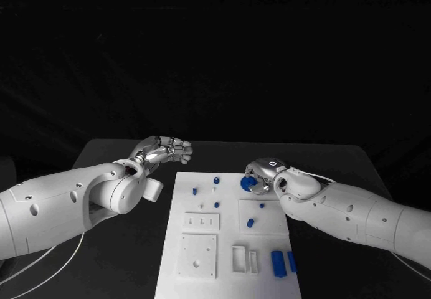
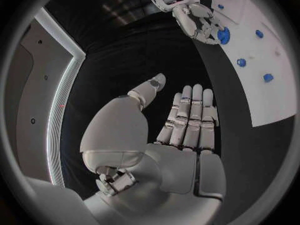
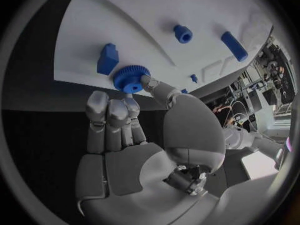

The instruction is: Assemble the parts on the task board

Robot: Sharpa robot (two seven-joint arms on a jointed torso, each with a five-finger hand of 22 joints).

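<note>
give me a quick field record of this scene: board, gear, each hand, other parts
board: white task board in the middle of the black table
gear: blue gear at the board's far right edge
right hand: right hand at the gear, thumb touching it; a full grip is not clear
left hand: left hand off the board, holding nothing, fingers together
other parts: two blue blocks near the board's near right corner

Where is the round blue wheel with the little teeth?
In the head view the blue gear sits at the far right part of the white task board, right at the fingertips of the right hand, next to a small blue block.
</note>
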